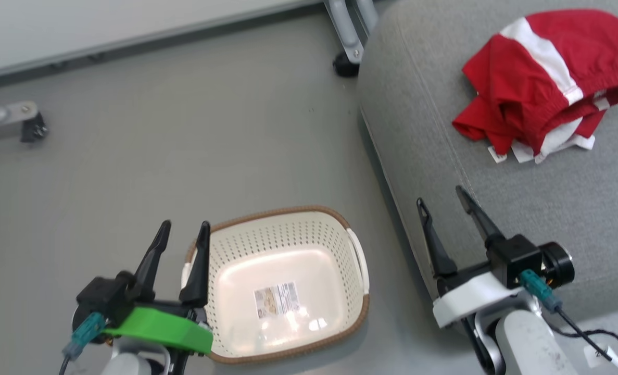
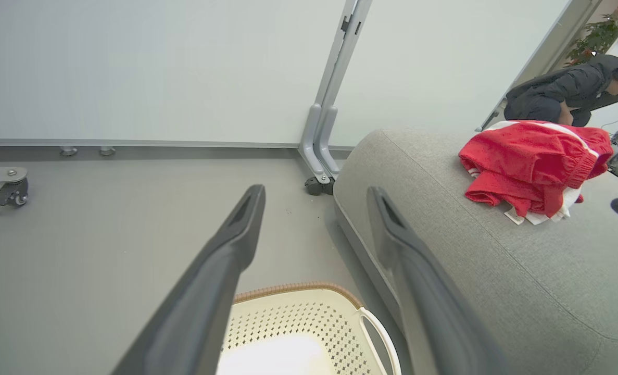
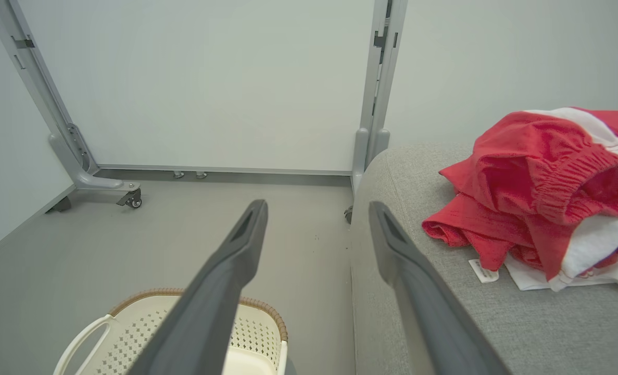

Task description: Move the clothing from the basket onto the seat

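Clothing (image 1: 543, 78) lies heaped on the seat (image 1: 496, 219), well back from its rounded edge. Basket (image 1: 288, 209) sits on the floor (image 1: 184, 130) just beside the seat and looks empty, so you can't call the move done. Left pincer (image 1: 185, 225) is spread wide with nothing in it, at the basket's rim. Right pincer (image 1: 440, 196) is spread wide too, bare, over the seat's edge. You've open floor beyond the basket; a caster (image 1: 346, 65) stands near the seat's corner.

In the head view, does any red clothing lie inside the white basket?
No, the bottom of the basket is bare apart from a barcode sticker, and the clothing lies in a heap on the seat.
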